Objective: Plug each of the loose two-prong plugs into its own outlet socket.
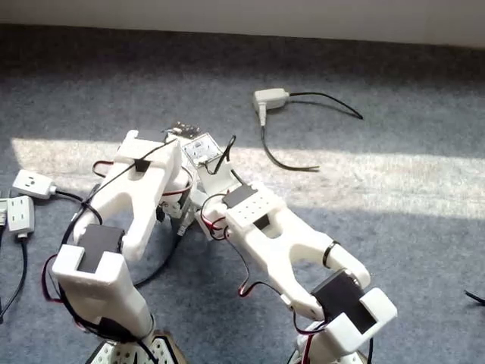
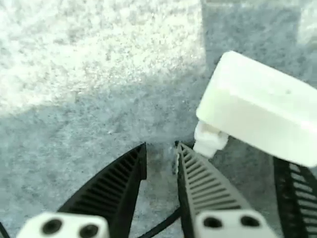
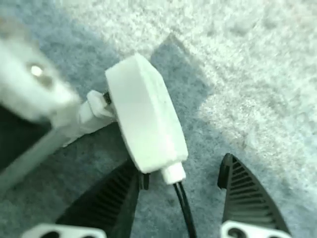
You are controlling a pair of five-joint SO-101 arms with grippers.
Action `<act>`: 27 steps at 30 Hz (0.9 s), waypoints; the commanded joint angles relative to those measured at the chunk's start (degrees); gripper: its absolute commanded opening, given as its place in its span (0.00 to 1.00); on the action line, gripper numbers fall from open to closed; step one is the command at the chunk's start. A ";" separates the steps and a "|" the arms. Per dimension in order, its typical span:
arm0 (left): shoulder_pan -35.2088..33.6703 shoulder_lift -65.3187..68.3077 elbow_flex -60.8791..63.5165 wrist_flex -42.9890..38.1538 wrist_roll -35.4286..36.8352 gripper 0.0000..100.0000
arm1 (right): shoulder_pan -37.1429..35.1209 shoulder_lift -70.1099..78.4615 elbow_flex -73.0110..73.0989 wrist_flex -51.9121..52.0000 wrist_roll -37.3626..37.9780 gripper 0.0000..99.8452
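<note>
Both arms bend over one white socket block (image 3: 143, 119), which lies on the grey carpet (image 1: 394, 250) near the centre of the high view. The right gripper (image 3: 185, 171) stands wide open around the cord end of the block. The left gripper (image 2: 161, 147) has only a narrow gap between its fingers, with nothing between the tips, and the block is just beside it. One socket block with a plug (image 1: 269, 98) already in it lies well apart, in the upper middle. I think the step in hand is securing the block. Next, the right fingers must close on it squarely.
</note>
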 commanded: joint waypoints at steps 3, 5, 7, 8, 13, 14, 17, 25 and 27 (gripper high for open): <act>1.54 -1.10 -0.75 -1.58 -0.44 0.12 | 0.75 -0.75 -0.66 -2.77 -0.88 0.23; 1.54 -1.19 -0.75 -1.58 -0.35 0.12 | 0.66 -0.75 -0.66 -2.77 -0.88 0.23; 1.54 -1.19 -0.75 -1.49 -0.35 0.12 | 0.66 -0.75 -0.66 -2.77 -0.88 0.23; 1.54 -1.19 -0.84 -1.49 -0.35 0.12 | 0.84 -0.75 -0.66 -2.77 -0.88 0.23; 1.10 -2.24 -3.56 0.97 -0.44 0.12 | 0.92 -0.57 -0.66 -2.95 -0.88 0.21; 1.10 -2.68 -4.70 2.55 -0.44 0.12 | 0.92 0.13 -0.66 -3.21 -0.88 0.18; 1.10 -4.26 -7.60 6.77 -0.44 0.12 | 1.01 4.35 -1.10 -5.32 -0.88 0.07; -0.57 -4.88 -8.13 7.47 -0.44 0.12 | 3.12 7.87 -5.14 -4.00 -0.97 0.08; -1.01 -4.88 -8.22 7.47 -0.44 0.12 | 3.12 7.96 -5.23 -4.00 -0.97 0.08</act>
